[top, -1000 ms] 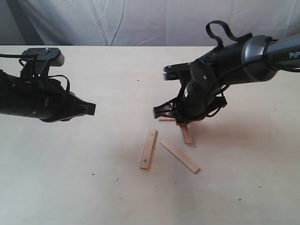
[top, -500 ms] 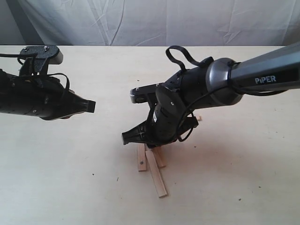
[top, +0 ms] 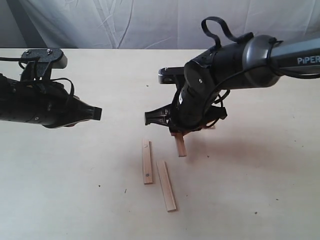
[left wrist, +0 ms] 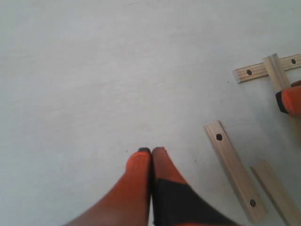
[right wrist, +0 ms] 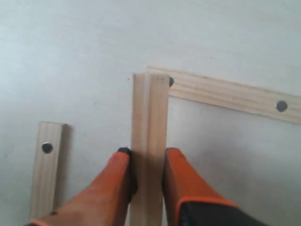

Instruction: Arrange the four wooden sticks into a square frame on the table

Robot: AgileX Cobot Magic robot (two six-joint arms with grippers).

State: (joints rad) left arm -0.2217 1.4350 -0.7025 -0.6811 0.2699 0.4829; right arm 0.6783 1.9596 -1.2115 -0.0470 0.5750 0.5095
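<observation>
The sticks (top: 166, 185) are seen to be pale bare wood, matt, with fine straight grain, clearest on the stick (right wrist: 149, 141) clamped by matt orange fingers (right wrist: 186, 181). The table (top: 75, 190) is finished smooth and matt. The right arm (top: 260, 60) is cased in glossy grey. At twelve o'clock, creased cloth (top: 125, 22) is hung.

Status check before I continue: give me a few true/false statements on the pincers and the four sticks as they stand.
1. The right pincer is shut on a stick. True.
2. The left pincer holds a stick. False: it is shut on nothing.
3. That stick's far end lies over one end of a holed stick. True.
4. All four sticks form a closed square. False: two loose sticks lie side by side, apart from the other pair.
</observation>
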